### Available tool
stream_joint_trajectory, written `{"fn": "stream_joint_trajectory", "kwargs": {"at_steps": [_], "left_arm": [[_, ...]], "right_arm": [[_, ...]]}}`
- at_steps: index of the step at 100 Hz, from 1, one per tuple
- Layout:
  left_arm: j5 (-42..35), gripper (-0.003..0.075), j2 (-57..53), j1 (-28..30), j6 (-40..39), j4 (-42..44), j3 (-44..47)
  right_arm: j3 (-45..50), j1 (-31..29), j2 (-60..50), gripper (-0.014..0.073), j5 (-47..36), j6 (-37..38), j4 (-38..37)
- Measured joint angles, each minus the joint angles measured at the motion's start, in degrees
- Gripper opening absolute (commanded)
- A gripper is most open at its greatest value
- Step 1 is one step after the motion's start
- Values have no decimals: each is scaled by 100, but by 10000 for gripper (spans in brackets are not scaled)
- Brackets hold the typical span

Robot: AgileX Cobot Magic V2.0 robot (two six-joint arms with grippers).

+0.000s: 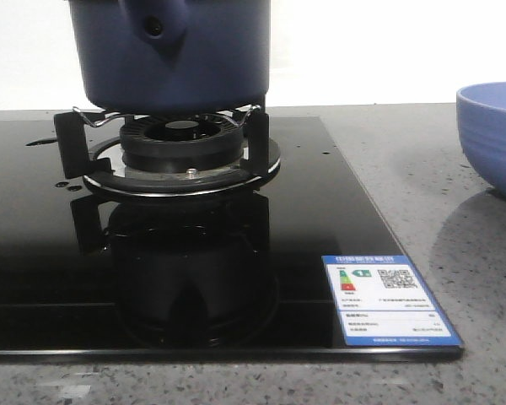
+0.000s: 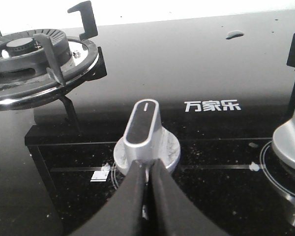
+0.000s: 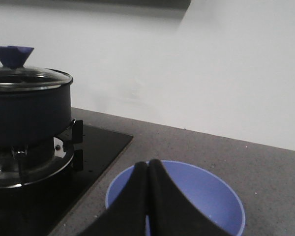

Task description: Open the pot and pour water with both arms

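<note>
- The pot (image 1: 173,55) sits square on the burner's metal pan supports (image 1: 181,152), on the black glass hob (image 1: 320,211) — lifted off the flame ring, just where a pot goes to heat.
- From the right wrist view its glass lid (image 3: 27,78) is on, blue cone knob (image 3: 11,55) upright; so opening is not yet done, I judge.
- The left claw (image 2: 147,172) hovers over the hob's silver control knob (image 2: 146,135), fingers pressed together, holding nothing. It's near the dial, though I can't tell whether it touches.
- The right claw (image 3: 147,169) hangs above the light-blue bowl (image 3: 206,196), fingers likewise together and empty.
- That bowl stands on the grey table (image 1: 405,160), beside the hob on the right, well apart from the pot — a likely target for the pour.
- Water droplets (image 2: 234,34) speckle the glass.
</note>
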Motion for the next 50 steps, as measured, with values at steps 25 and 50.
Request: {"fn": "stream_joint_trajectory", "kwargs": {"at_steps": [25,50], "left_arm": [[0,-20,0,0,0,0,0],[0,-20,0,0,0,0,0]], "right_arm": [[1196,-832,-117,-63,-91,0,-905],[2034,-1623,-745,-63,-35,706,-1070]]}}
